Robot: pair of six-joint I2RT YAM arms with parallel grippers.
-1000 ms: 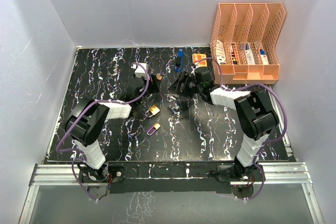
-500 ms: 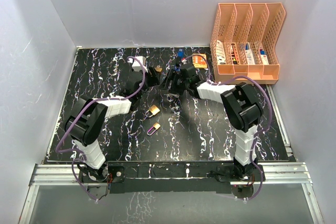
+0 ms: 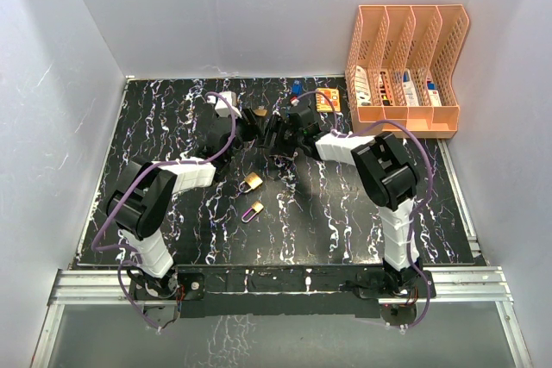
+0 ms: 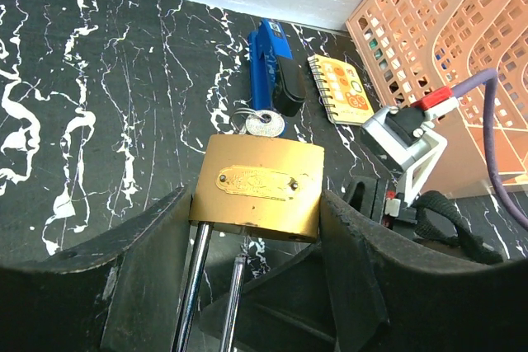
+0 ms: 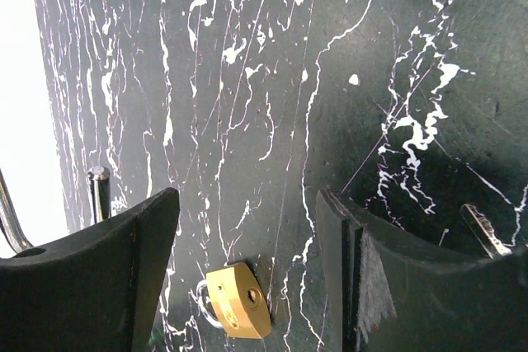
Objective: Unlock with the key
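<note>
My left gripper (image 4: 257,228) is shut on a brass padlock (image 4: 260,187), held off the table by its sides. A silver key (image 4: 264,124) sticks out of the padlock's far end. The shackle points back toward the wrist, and the tip of its short leg (image 4: 235,263) shows just outside the body. In the top view the left gripper (image 3: 250,125) and padlock (image 3: 259,114) are at the table's far middle. My right gripper (image 3: 278,134) is right beside them. It is open and empty in the right wrist view (image 5: 247,204).
A second small brass padlock (image 3: 251,182) lies mid-table, also in the right wrist view (image 5: 238,301). A padlock with a purple shackle (image 3: 253,212) lies near it. A blue tool (image 4: 268,63) and an orange notepad (image 4: 340,88) lie at the back. An orange file rack (image 3: 405,66) stands back right.
My right gripper has swung left, close to the left gripper. My left gripper has moved a little farther back with the padlock.
</note>
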